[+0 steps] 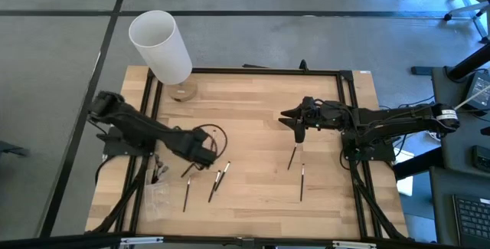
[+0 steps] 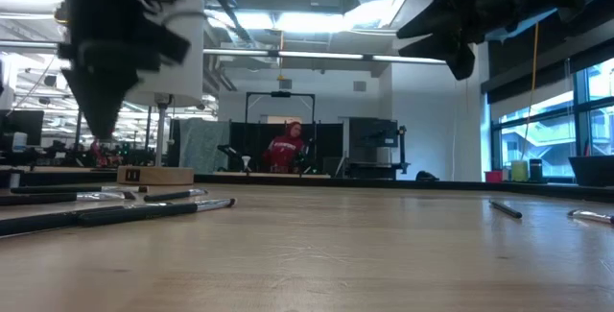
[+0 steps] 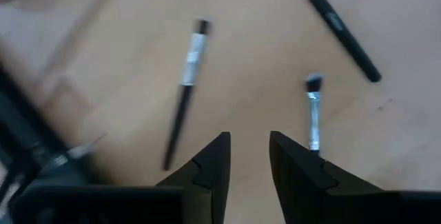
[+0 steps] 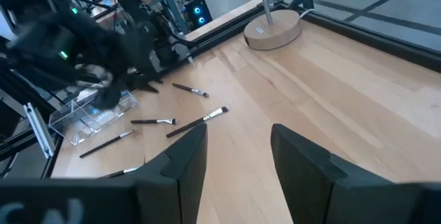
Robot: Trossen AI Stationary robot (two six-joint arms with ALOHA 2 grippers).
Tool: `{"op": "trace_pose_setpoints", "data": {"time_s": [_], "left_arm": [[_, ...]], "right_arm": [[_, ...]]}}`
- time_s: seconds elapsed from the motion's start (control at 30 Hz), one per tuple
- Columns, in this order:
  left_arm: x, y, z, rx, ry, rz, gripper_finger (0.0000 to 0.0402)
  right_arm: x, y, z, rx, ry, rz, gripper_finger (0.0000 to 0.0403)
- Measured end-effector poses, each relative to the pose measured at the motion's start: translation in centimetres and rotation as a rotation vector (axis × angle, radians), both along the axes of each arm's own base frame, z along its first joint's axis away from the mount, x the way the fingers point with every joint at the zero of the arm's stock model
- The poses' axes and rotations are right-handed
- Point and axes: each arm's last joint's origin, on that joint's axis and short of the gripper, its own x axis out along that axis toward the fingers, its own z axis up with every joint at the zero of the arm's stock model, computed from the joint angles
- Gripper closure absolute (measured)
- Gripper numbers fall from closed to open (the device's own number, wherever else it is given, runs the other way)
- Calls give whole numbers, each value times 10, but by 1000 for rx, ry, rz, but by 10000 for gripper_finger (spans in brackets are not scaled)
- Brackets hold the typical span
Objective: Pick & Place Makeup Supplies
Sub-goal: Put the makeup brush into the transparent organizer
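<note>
About 7 brushes [image 1: 216,185] lie loose on the table [image 1: 253,119], the left gripper [image 3: 248,160] and right gripper [image 4: 234,156] both parted and empty.

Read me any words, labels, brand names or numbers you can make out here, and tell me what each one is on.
No text here can be read.
Brush handle: a faint light mark, too blurred to read.
Small wooden block: a dark mark, too small to read.
</note>
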Motion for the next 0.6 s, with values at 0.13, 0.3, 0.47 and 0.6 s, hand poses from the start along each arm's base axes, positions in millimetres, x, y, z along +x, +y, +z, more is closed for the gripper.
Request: {"op": "trace_pose_setpoints", "data": {"time_s": [0.13,0.3,0.47,0.6], "left_arm": [[19,-1,-26,-74,31,-57,309],[24,0,-45,-104,113,-59,308],[25,-1,-48,-123,124,-56,302],[25,-1,-47,-135,121,-55,303]], "right_arm": [[0,0,-1,0,10,0,240],[0,0,-1,1,15,0,240],[0,0,-1,0,16,0,240],[0,0,-1,0,16,0,240]]}}
